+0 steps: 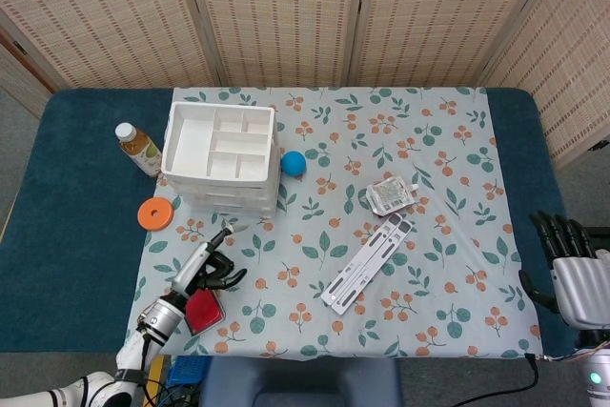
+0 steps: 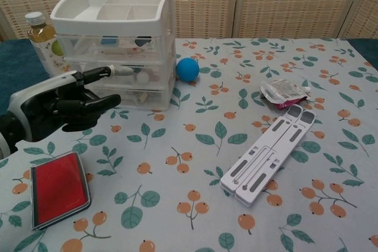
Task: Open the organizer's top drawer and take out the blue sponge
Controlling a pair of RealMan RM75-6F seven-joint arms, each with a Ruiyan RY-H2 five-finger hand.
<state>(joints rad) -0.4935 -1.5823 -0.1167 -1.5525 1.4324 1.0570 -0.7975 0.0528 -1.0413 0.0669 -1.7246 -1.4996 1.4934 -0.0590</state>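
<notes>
The white three-drawer organizer (image 1: 221, 154) (image 2: 115, 45) stands at the back left of the floral cloth, all drawers pushed in. Through the clear front of the top drawer (image 2: 118, 42) a small blue item (image 2: 108, 41) shows. My left hand (image 1: 205, 269) (image 2: 62, 107) hovers in front of the organizer, fingers stretched toward the lower drawers and holding nothing, a short gap from them. My right hand (image 1: 572, 274) hovers at the table's right edge with its fingers spread, far from the organizer; the chest view does not show it.
A blue ball (image 1: 293, 163) (image 2: 188, 69) lies right of the organizer, a bottle (image 1: 138, 148) (image 2: 44, 42) to its left. An orange disc (image 1: 155, 213), a red case (image 2: 59, 188), a white folded stand (image 1: 367, 264) (image 2: 269, 154) and a packet (image 1: 391, 195) lie on the cloth.
</notes>
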